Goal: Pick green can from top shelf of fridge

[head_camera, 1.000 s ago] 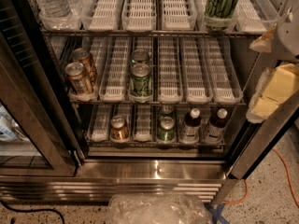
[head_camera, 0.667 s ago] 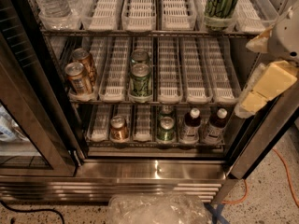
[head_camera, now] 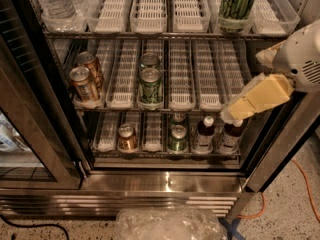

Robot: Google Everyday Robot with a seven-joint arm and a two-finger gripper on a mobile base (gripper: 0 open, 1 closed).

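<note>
Item: green can (head_camera: 239,4), upright, long axis vertical, top cut off by the frame.
Location: top shelf (head_camera: 150,33) of the fridge (head_camera: 160,181), right-hand part, at the front end of a lane tray (head_camera: 216,24).
Bearing from my gripper (head_camera: 242,88): about 12 o'clock, one shelf higher, well apart.
My gripper: right side of the opening, level with the middle rack (head_camera: 190,74), fingers spread, holding nothing.
Judged need: rise, then reach inward.
</note>
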